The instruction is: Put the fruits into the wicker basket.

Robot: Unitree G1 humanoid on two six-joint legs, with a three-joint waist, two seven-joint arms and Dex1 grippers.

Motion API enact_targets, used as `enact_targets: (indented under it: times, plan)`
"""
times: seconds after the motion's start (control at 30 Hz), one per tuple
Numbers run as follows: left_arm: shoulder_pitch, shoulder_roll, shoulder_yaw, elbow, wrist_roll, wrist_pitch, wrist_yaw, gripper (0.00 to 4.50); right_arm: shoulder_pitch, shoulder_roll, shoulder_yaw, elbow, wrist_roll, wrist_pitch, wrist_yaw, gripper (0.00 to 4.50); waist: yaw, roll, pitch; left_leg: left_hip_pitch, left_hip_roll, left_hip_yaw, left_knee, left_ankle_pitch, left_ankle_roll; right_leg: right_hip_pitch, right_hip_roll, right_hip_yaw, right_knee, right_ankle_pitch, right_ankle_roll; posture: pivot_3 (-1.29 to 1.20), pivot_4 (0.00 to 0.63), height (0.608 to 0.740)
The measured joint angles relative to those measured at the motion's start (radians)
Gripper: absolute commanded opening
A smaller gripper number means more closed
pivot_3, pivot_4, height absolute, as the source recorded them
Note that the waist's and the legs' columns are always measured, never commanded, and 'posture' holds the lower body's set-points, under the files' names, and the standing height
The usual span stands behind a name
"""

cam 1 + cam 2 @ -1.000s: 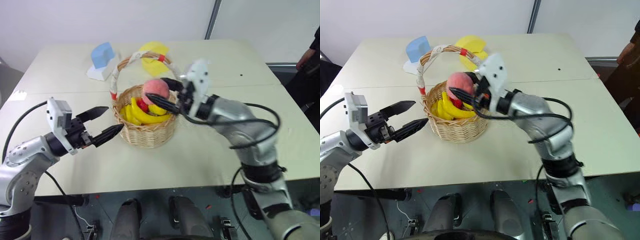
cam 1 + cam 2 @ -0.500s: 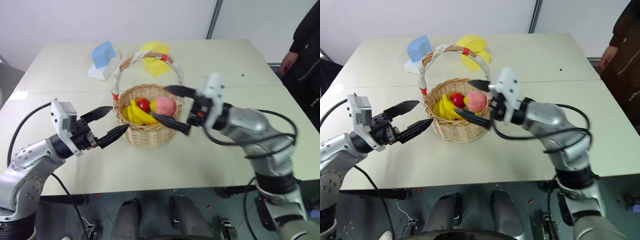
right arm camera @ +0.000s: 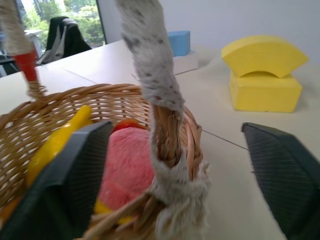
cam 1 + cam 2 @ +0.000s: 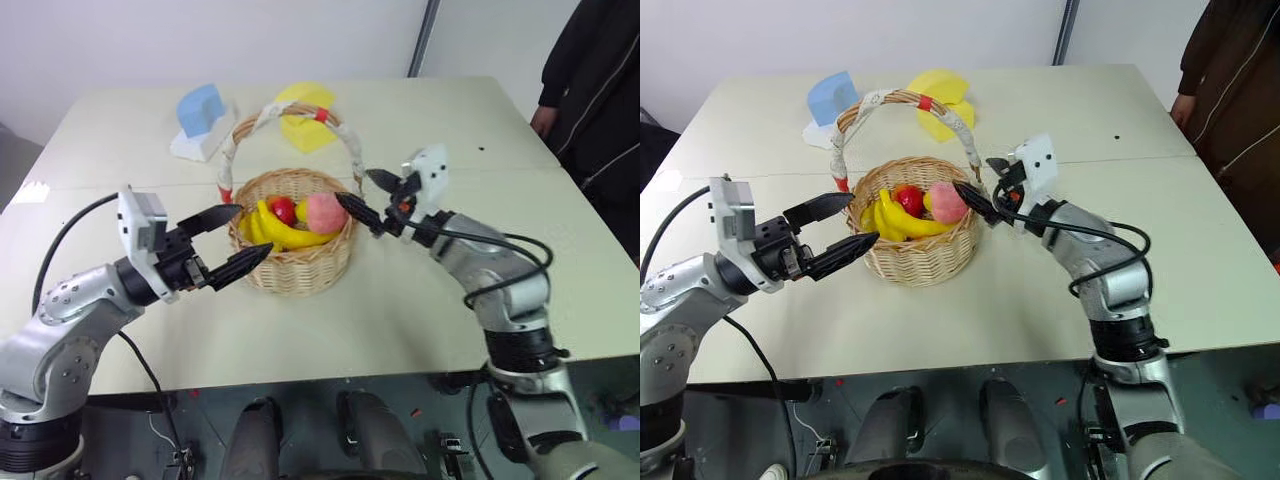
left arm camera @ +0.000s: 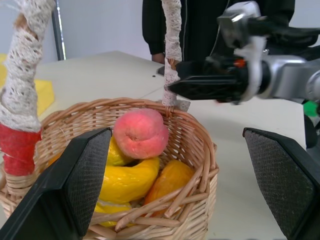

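The wicker basket [image 4: 292, 235] stands near the middle of the pale tabletop [image 4: 420, 300], its tall white-wrapped handle [image 4: 285, 112] arching over it with a red tape band at the top and another low on the robot's left side. The peach [image 4: 326, 211] lies inside, toward the right of the bowl, resting on a bunch of yellow bananas [image 4: 275, 230]; a small red fruit [image 4: 284, 209] sits just behind them. A rounded yellow fruit, probably the lemon [image 5: 116, 152], shows under the peach in the left wrist view, and an orange-yellow piece [image 5: 167, 181] lies beside the bananas.

The right gripper [image 4: 364, 198] hangs just off the basket's right rim, fingers parted with nothing between them, one to each side of the handle's right foot. That handle post stands directly in front of it, and the near finger reaches past it to the peach. The left gripper [image 4: 232, 243] hovers at the basket's left side, its fingers spread wide and empty, the upper tip close to the rim beside the lower red band.

Behind the basket, well apart from it, sit a blue-and-white foam block [image 4: 203, 120] and a yellow foam shape [image 4: 305, 114]. A person in a dark jacket [image 4: 590, 90] stands at the tabletop's far right edge.
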Motion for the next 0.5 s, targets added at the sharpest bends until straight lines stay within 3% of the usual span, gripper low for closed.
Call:
enact_targets:
  times: [0.17, 0.2, 0.37, 0.5]
  plan:
    - [0.014, -0.012, -0.002, -0.020, 0.000, 0.000, 0.017, 4.50, 0.000, 0.009, -0.009, 0.008, 0.000, -0.021, 0.009, 0.33, -0.001, 0.000, 0.000, 0.000, 0.000, 0.000, 0.001, 0.000, 0.000, 0.000, 0.000, 0.000, 0.000, -0.001, -0.003, 0.00, 0.150, 0.740]
    - [0.015, -0.018, -0.008, -0.024, 0.000, 0.000, 0.022, 4.50, 0.001, 0.006, -0.013, 0.007, -0.001, -0.022, 0.009, 0.01, -0.001, 0.000, 0.000, 0.000, 0.000, 0.000, 0.001, 0.000, 0.000, 0.000, 0.000, 0.000, 0.000, -0.001, -0.003, 0.00, 0.150, 0.740]
    - [0.011, -0.032, -0.016, -0.026, 0.000, 0.000, 0.037, 4.50, 0.022, -0.026, -0.051, -0.024, 0.004, -0.022, 0.024, 0.01, -0.001, 0.000, 0.000, 0.000, 0.000, 0.000, 0.001, 0.000, 0.000, 0.000, 0.000, 0.000, 0.001, -0.001, -0.003, 0.00, 0.150, 0.740]
    - [-0.005, -0.038, -0.039, -0.025, 0.001, -0.002, 0.037, 4.50, 0.024, -0.098, -0.184, -0.031, -0.002, -0.051, -0.010, 0.01, 0.006, 0.000, 0.000, 0.000, -0.001, 0.000, 0.001, 0.000, 0.000, 0.001, -0.001, 0.000, 0.000, -0.001, -0.003, 0.00, 0.150, 0.740]
